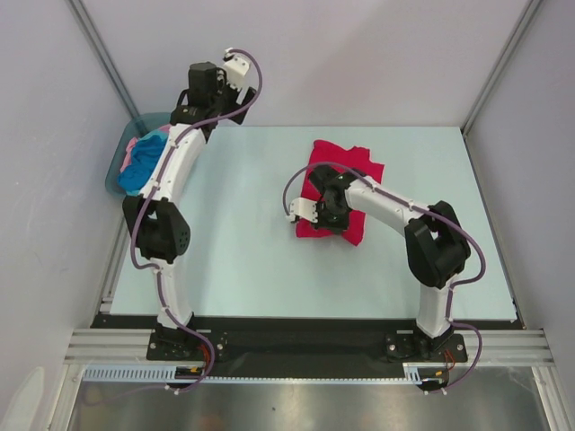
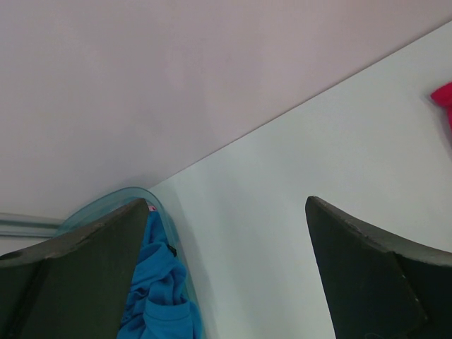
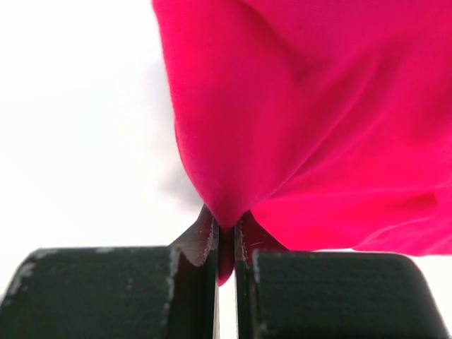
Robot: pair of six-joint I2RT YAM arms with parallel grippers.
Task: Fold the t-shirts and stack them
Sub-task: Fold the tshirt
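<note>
Crimson t-shirt (image 1: 346,162) pinched by right end effector (image 3: 226,236), left end effector (image 2: 226,201) apart, by tub (image 1: 112,175)

One crimson-red t-shirt (image 1: 346,153) at the centre of the single bench (image 1: 243,260), one turquoise t-shirt (image 1: 142,169) and one pink t-shirt (image 1: 133,145) at ten o'clock: three shirts, one tub (image 1: 111,178), two arms, left arm (image 1: 175,166) and right arm (image 1: 386,205).

You have a single shirt (image 1: 346,171) lying on the table (image 1: 243,260), right of its centre. A tub (image 1: 115,175) stands at the table's far left corner, two more shirts (image 1: 142,166) heaped in it. Your right gripper (image 3: 226,236) sits at the single shirt's near edge; your left gripper (image 2: 227,205) hangs over the table beside the tub.
</note>
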